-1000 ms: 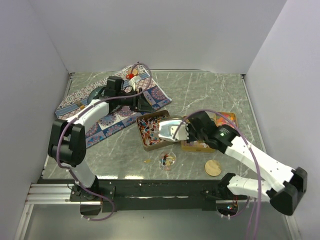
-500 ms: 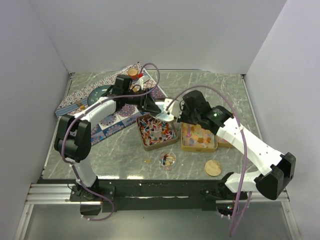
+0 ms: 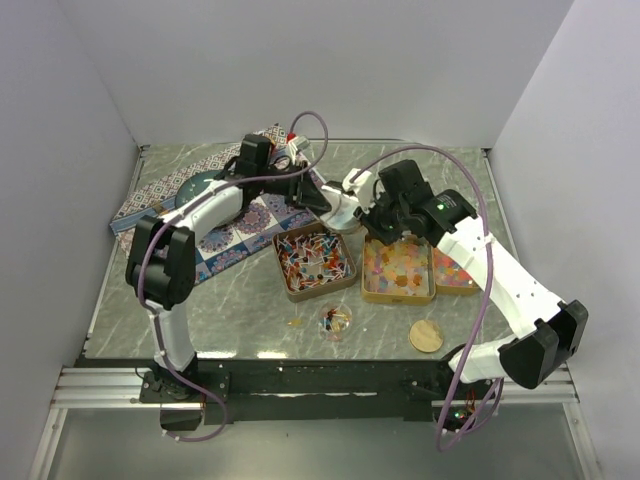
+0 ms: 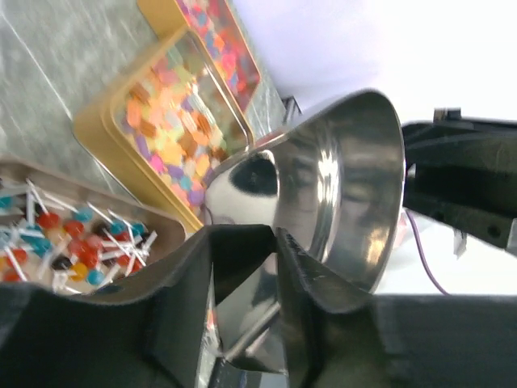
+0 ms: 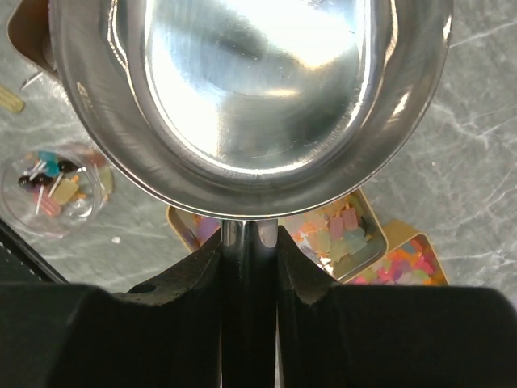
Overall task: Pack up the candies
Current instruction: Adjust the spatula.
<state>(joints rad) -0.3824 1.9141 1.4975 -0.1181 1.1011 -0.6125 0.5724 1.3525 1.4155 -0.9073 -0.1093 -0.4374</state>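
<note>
Seen from overhead, two robot arms meet above the middle of a grey marbled bench (image 3: 430, 165), only the right one holding a shiny metal scoop (image 3: 342, 207). The right end effector (image 5: 250, 234) is closed tight on the scoop's thin handle, and its wrist camera looks straight into the bowl, which is empty. The left end effector (image 4: 246, 242) has its two fingers loosely open at the scoop's rim, one on each side of the metal. The candies (image 3: 315, 262) are below and nearer the arm bases, sorted into three shallow gold tins (image 3: 398, 299) standing side by side. Red, white and black mixed ones fill the left tin, pale yellow-orange squares the middle one, and bright pink-orange pieces the right one. A few more sit in a small clear dish (image 3: 321, 318) in front of the tins, and one loose piece lies on the bench just beside that dish. A round cork disc (image 3: 425, 335) lies to the right. The main risk is that only the right arm grips the rigid scoop. If the right arm lets go before the left hold is firm, the scoop could tip and drop onto the open tins, scattering sweets.
</note>
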